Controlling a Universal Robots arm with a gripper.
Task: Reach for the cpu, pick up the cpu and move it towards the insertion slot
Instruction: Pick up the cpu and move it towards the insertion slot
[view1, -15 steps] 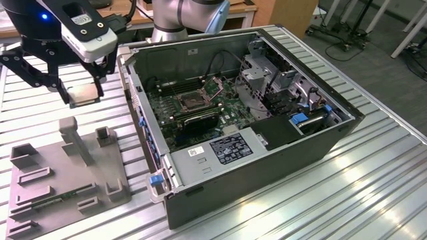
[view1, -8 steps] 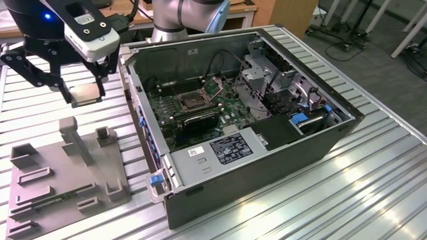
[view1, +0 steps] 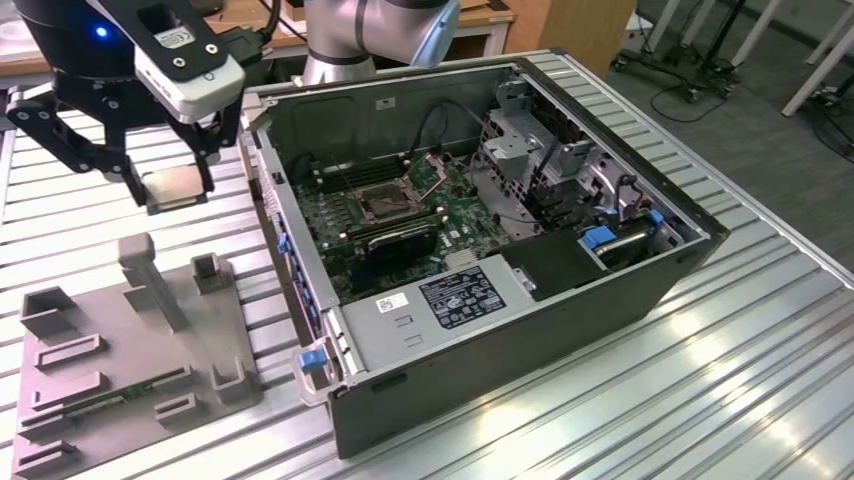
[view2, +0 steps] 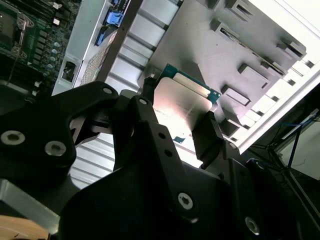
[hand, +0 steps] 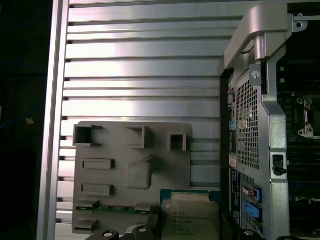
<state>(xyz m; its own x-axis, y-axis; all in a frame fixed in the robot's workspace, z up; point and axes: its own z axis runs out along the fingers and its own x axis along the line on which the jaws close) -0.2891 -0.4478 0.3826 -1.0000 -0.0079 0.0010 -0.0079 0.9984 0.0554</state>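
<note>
1. Fingers (view2: 210, 132): clamped on cpu (view1: 176, 187) edges.
2. Cpu: picked up, held above counter (view1: 747, 380), between grey tray (view1: 134, 360) and case (view1: 534, 340).
3. Insertion slot (view1: 380, 203): well apart; move unfinished.

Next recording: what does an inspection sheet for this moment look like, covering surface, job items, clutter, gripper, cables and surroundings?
Surface: ribbed metal table, carrying a grey tray and an open computer case.
Job's things: cpu held off the table, near the tray's edge and outside the case; insertion slot on the green motherboard inside the case, apart from the cpu.
Clutter: green memory stick lying in the tray.
Grippers: gripper, fingers shut on the cpu's edges.
Cables: black cables looped inside the case, near the slot.
Surroundings: wheeled stands on the floor beyond the table.
</note>
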